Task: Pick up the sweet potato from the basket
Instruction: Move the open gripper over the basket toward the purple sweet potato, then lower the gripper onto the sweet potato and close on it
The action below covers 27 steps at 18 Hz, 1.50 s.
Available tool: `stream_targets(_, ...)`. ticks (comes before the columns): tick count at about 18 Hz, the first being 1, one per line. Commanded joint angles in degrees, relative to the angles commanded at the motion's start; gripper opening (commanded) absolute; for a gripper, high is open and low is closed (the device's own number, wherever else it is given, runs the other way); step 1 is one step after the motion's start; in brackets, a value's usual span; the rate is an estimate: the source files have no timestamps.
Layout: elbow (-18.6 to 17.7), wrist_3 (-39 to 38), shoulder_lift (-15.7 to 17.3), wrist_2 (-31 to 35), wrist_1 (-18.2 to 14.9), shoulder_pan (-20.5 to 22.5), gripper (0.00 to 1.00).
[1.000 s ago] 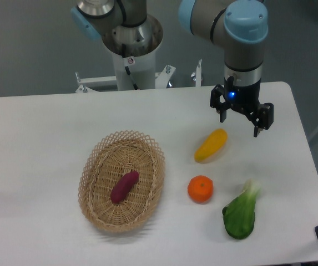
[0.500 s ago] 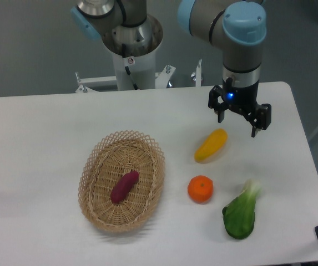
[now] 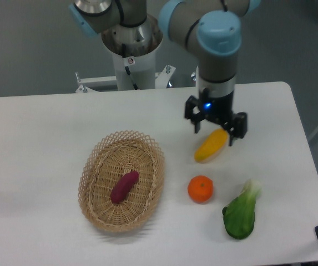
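Your claw point(image 3: 215, 133) has swung to the left since half a second ago: it was over bare bench to the right of the yellow fruit, and it now hangs directly above that fruit's upper end. Its two fingers stand wide apart with nothing between them. Nothing on the bench has shifted in that time.

Count what you have on the white bench point(image 3: 42, 138): one basket point(image 3: 95, 166), one sweet potato point(image 3: 124, 186), one yellow fruit point(image 3: 210, 147), one orange point(image 3: 200, 189) and one leafy green vegetable point(image 3: 240, 215).

The sweet potato lies inside the basket, near its middle, tilted with its upper end to the right. The basket sits left of centre on the bench, well apart from your claw. The orange is just below the yellow fruit, and the green vegetable lies to the orange's lower right, near the bench's front edge.
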Motion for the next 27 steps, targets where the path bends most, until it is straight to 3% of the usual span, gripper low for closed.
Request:
stream_targets(4, -0.97, -8.27, -2.54, -0.61, 0.18, -4.66, 1.00)
stream_targets(10, -1.41, -9.78, -7.20, -0.97, 1.14, -10.64, 1.00)
stream_targets(15, -1.67, -14.09, -11.69, -0.26, 8.95, -14.33, 1.00)
stream_targets(22, -4.57, -14.00, -12.22, -0.26, 10.37, -15.48, 1.00)
stream_targets(27, -4.48, -13.65, -12.92, -0.17, 11.69, -15.74, 1.00)
